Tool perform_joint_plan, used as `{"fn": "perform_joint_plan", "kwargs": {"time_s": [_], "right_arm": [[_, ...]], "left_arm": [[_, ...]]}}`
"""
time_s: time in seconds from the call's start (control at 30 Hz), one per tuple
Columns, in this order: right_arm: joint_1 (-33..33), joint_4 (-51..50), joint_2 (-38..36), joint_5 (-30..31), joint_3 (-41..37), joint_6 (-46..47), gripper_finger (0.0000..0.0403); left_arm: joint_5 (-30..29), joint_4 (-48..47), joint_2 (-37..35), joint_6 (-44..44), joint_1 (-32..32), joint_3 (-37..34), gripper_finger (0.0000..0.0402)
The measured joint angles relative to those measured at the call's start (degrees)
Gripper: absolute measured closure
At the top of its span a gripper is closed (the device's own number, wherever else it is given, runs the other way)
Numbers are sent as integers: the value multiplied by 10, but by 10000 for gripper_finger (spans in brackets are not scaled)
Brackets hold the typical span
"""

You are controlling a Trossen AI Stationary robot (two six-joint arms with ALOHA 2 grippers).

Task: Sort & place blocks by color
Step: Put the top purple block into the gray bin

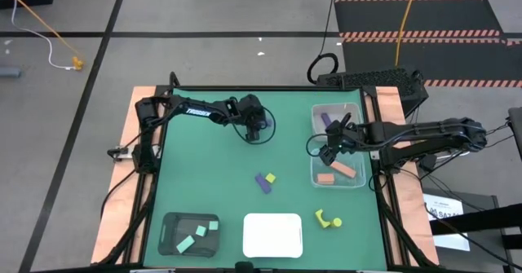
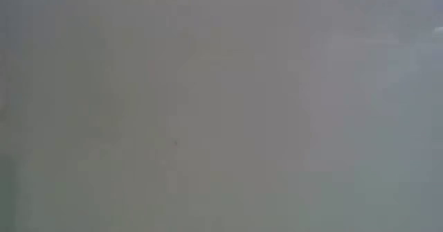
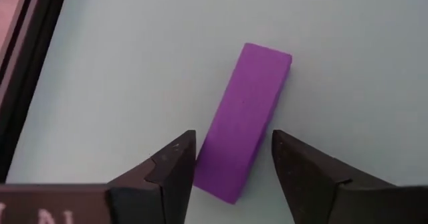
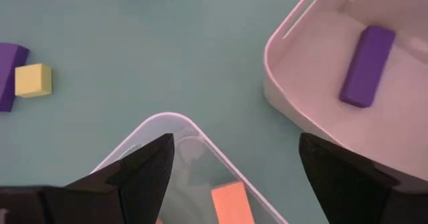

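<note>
Alignment between the left gripper (image 3: 231, 167) and a purple bar (image 3: 243, 120) is what the coming move is judged to turn on. In the left wrist view the bar is seen flat on the green table (image 1: 204, 167), its near end lying between the two parted fingers and its long axis running ahead of them, tilted somewhat off the gripper's forward line. Neither finger is seen touching it; a sliver of table shows on each side. A closing across the bar's short width looks possible from here, though the tilt could make the bar swivel as the fingers meet it.

From above, the left gripper (image 1: 255, 126) is seen over the far middle of the table, and the bar beneath it is partly hidden by the wrist. This arm is plainly the nearer one to that bar.

The right gripper (image 1: 328, 152) is held with fingers wide apart and empty over the edge of a clear tray (image 1: 359, 175), where a salmon block (image 4: 232, 204) lies just below it. A second purple bar (image 4: 366, 65) rests in the white-looking tray ahead. Off to its side, a yellow cube (image 4: 33, 79) touches another purple piece (image 4: 9, 73) on the table.
</note>
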Motion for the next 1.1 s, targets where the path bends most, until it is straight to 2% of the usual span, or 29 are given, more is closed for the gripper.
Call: {"fn": "perform_joint_plan", "kwargs": {"time_s": [0.17, 0.47, 0.53, 0.73, 0.93, 1.1], "right_arm": [[0, 24, 0, 1, -18, 13, 90], [0, 33, 0, 0, -21, 29, 90], [0, 33, 0, 0, -21, 29, 90], [0, 32, 0, 0, -21, 24, 90], [-1, 32, 0, -31, -21, 23, 90], [0, 32, 0, -34, -21, 23, 90]], "left_arm": [[14, -8, 2, -70, 13, 13, 249], [71, -18, -1, -161, 40, 21, 378], [91, -26, -1, -179, 41, 20, 395], [96, -27, 0, -186, 33, 21, 364], [82, -29, 0, -182, 24, 21, 299], [72, -27, 0, -157, 20, 20, 245]]}}
